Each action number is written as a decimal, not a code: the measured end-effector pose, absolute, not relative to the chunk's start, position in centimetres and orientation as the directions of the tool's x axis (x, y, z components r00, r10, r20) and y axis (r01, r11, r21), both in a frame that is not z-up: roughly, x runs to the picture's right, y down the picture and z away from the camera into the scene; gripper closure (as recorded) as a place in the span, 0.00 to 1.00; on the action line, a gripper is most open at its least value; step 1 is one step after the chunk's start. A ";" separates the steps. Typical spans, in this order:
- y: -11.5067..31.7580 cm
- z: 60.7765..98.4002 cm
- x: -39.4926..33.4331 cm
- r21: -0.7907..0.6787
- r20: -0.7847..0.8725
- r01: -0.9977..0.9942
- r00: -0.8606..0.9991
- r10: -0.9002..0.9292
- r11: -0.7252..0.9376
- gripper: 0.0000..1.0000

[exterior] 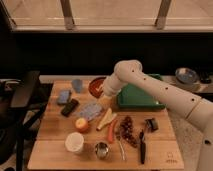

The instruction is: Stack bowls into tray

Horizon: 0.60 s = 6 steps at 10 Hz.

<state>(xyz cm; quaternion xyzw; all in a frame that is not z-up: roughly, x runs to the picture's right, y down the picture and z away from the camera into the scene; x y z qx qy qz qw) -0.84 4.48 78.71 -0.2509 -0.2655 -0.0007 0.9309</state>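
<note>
The small glossy orange-red bowl is held tilted just above the back of the wooden table, left of the green tray. My gripper comes in from the right and is shut on the bowl's right rim. The tray stands at the table's back right, partly hidden by my arm; its visible floor is bare. No dark purple bowl shows clearly. A greyish round bowl stands off the table at the far right.
On the table are a white cup, a steel cup, an orange fruit, a banana, grapes, a knife, a blue cup and a sponge. A dark chair stands at the left.
</note>
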 end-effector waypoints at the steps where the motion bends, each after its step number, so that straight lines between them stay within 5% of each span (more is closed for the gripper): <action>1: 3.9 79.1 0.9 -0.458 0.471 0.104 0.870 0.143 0.883 1.00; 6: 1.6 81.5 13.4 -0.426 0.348 -0.106 0.898 0.271 0.898 1.00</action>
